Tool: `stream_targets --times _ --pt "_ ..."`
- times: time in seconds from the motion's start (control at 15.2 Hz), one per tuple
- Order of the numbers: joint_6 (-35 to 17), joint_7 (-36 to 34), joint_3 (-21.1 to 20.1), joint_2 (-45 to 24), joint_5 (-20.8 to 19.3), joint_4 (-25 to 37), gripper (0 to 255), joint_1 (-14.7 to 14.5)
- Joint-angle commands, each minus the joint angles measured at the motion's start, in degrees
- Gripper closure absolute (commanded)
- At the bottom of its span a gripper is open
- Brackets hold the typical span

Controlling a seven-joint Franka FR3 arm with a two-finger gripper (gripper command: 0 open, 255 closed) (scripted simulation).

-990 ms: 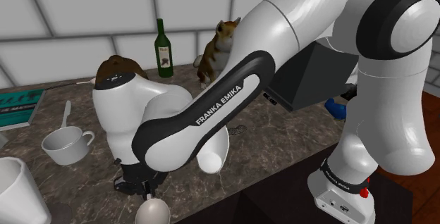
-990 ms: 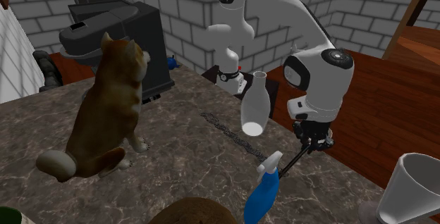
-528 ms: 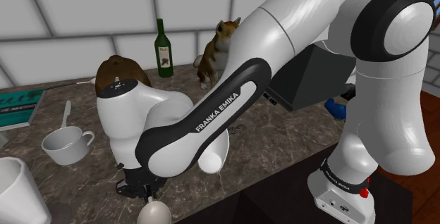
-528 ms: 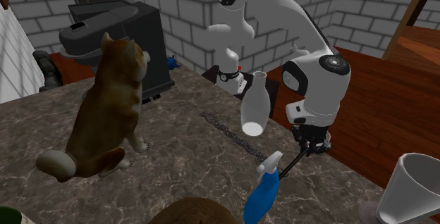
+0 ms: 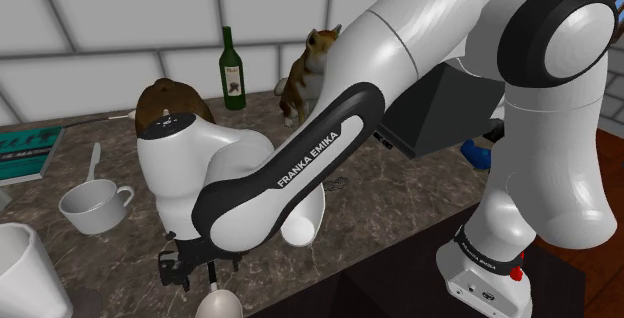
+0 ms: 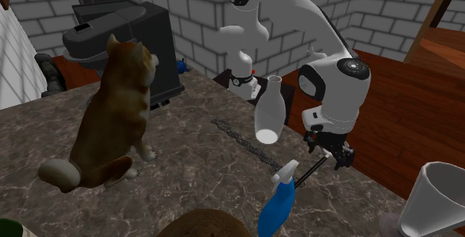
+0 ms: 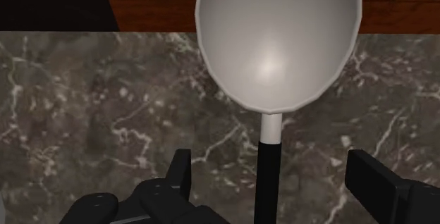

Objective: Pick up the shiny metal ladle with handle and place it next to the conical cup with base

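Observation:
The ladle lies at the marble counter's (image 7: 84, 103) near edge, its pale bowl (image 7: 278, 39) reaching past the rim, above the wood floor. Its black handle (image 7: 266, 180) runs back between my gripper's (image 7: 276, 187) two fingers, which stand apart and do not touch it. In the shoulder view my gripper (image 5: 195, 266) hangs low under the arm, with the ladle bowl (image 5: 217, 306) just in front. In the second exterior view my gripper (image 6: 335, 153) is over the handle (image 6: 313, 170). A white narrow-necked bottle stands close by, also seen behind my forearm (image 5: 305, 216).
A large white tapered cup (image 5: 25, 271) stands at the counter's corner. A mug holding a spoon (image 5: 95, 206), a book (image 5: 25, 154), a green bottle (image 5: 233, 71), a cat figure (image 6: 112, 116), a blue spray bottle (image 6: 277, 202) and a black appliance (image 6: 127, 38) are also on the counter.
My fingers have opened and let go of the ladle's handle. Before that, the hand sank a little toward the counter.

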State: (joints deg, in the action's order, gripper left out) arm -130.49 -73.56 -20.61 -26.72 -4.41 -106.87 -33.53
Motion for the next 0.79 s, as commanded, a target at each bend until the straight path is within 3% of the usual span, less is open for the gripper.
stream_targets --times 0.0,0.26,0.73 --pt "0.0 0.0 0.0 0.0 0.0 0.0 0 0.0" --pt "5.92 0.99 -0.79 3.94 1.55 2.12 0 1.02" --pt "5.92 1.0 -0.77 3.94 1.55 2.12 0 1.01"
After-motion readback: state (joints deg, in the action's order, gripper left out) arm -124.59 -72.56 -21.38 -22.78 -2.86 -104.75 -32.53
